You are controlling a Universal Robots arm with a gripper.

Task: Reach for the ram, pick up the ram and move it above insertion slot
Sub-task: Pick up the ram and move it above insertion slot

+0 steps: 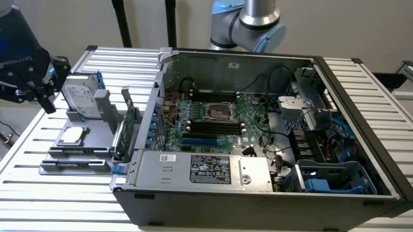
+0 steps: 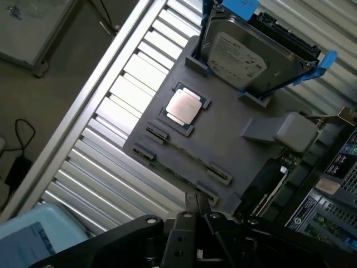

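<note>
1. Exterior view: the tool (image 1: 45, 99) hangs over the slatted surface (image 1: 38, 203) at the view's left edge. It is well apart from the arm (image 1: 248, 21), which shows behind the open case (image 1: 258, 203).
2. Whether the tool is open or closed cannot be told here.
3. A drive (image 1: 81, 94) in a blue frame stands upright just beside the tool, on its side toward the case, at the far end of a grey tray (image 1: 96, 133).
4. Lower than the tool and nearer the camera, a CPU (image 1: 72, 135) lies flat on the tray.
5. Nearer the camera again, the ram (image 1: 74, 165) shows as a thin dark strip held between two grey end blocks, apart from the tool.
6. A green card (image 1: 132, 123) stands on edge between the tray and the case wall, farther from the tool than the drive.
7. Wrist view: the black tool (image 2: 198, 205) looks down on the tray (image 2: 234, 145). Its state cannot be told here either.
8. The ram (image 2: 174, 174) stands on edge along the tray's nearest rim, close ahead of the tool tip and not touching it.
9. Past the ram lies the CPU (image 2: 184, 106), and the drive (image 2: 245, 56) is farther still.
10. The surface (image 2: 128, 84) runs alongside the tray.
</note>
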